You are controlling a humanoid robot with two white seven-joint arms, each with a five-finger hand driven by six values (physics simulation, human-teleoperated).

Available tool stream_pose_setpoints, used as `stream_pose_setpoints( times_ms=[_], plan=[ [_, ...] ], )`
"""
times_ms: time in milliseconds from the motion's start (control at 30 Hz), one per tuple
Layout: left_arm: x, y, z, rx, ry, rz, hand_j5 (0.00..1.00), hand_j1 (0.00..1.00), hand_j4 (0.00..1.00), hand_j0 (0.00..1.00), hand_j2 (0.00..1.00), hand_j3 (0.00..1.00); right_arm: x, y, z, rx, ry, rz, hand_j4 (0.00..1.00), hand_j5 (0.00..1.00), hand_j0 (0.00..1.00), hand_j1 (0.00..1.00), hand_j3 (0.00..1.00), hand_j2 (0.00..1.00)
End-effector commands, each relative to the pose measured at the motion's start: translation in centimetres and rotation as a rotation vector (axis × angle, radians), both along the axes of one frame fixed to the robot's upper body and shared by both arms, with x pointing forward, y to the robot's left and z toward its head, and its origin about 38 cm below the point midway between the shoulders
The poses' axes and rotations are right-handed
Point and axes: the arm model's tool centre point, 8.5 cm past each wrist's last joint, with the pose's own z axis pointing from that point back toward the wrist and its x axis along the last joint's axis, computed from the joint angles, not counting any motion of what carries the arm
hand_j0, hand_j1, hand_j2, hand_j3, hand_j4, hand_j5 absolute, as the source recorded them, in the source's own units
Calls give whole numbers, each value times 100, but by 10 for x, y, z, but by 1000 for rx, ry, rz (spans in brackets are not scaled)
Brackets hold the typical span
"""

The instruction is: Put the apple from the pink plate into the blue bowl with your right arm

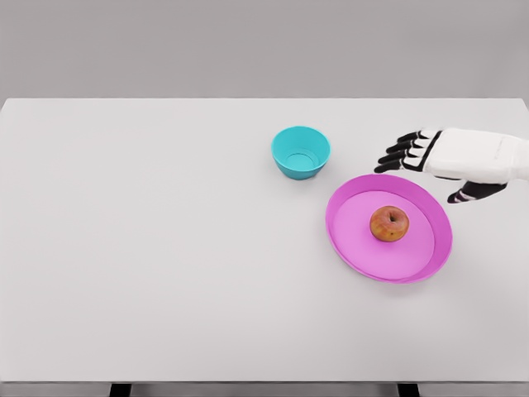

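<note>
A plain grey wall is standing behind a wide white counter, and the counter is taking almost the whole head view.

The pink plate is lying right of the middle, and the apple is sitting on it near its centre, with the stem dimple facing up. The blue bowl is standing at about ten o'clock from the plate, near it but not touching, and nothing is lying inside it.

The right hand is coming in from the right edge and is hovering at about one o'clock from the apple, just over the far rim of the plate. The dark fingers are spread and pointing to nine o'clock, the thumb is hanging lower, and the hand is grasping nothing. The left arm is not showing.

From the hand, the apple is lying at about seven o'clock and lower, so I judge the reach is needing a short move toward the robot and then down. The apple is nearly round, so no long axis is deciding the grip. The low plate rim is hardly standing in the way. The path from the apple to the bowl is going to about ten o'clock over open counter, well away from every counter edge.
</note>
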Motion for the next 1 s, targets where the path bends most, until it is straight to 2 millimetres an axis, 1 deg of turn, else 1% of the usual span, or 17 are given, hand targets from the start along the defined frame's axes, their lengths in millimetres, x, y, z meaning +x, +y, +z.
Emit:
stream_pose_setpoints(
  times_ms=[0,100,133,233,300,333,400,467,500,533,567,700,800,933,967],
  plan=[
    [1,0,0,0,-1,1,100,100,100,100,100,100,-1,1,-6,3,20,0,100,100,100,100,100,100],
    [1,0,0,0,-1,1,100,100,100,100,100,100,1,4,-2,9,13,9,100,100,100,100,100,100],
    [1,0,0,0,-2,0,100,100,100,100,100,100,1,7,-4,29,30,15,100,100,100,100,100,100],
    [1,0,0,0,-2,0,100,100,100,100,100,100,-6,14,-27,35,114,35,100,100,100,100,100,100],
    [1,0,0,0,-1,1,100,100,100,100,100,100,-2,19,-30,30,126,24,100,100,100,100,100,100],
    [1,0,0,0,-2,0,100,100,100,100,100,100,1,18,-34,19,141,-13,100,100,100,100,100,100],
    [1,0,0,0,-1,1,100,100,100,100,100,100,2,13,-33,-37,167,-40,100,100,100,100,100,100],
    [1,0,0,0,-1,-1,100,100,100,100,100,100,3,13,-35,-42,173,-48,100,100,100,100,100,100],
    [1,0,0,0,-2,0,100,100,100,100,100,100,4,15,-37,-38,178,-49,100,100,100,100,100,100],
    [1,0,0,0,-2,-1,100,100,100,100,100,100,6,25,-46,-29,199,-50,100,100,100,100,100,100],
    [1,0,0,0,-1,1,100,100,100,100,100,100,9,29,-49,-30,204,-51,100,100,100,100,100,100],
    [1,0,0,0,-1,1,100,100,100,100,100,100,12,34,-46,-31,197,-43,100,100,100,100,100,100],
    [1,0,0,0,-2,-1,100,100,100,100,100,100,11,27,-47,-43,201,-57,100,100,100,100,100,100],
    [1,0,0,0,-2,0,100,100,100,100,100,100,11,28,-48,-48,200,-58,100,100,100,100,100,100],
    [1,0,0,0,-2,0,100,100,100,100,100,100,10,28,-50,-55,202,-56,100,100,100,100,100,100]
  ],
)
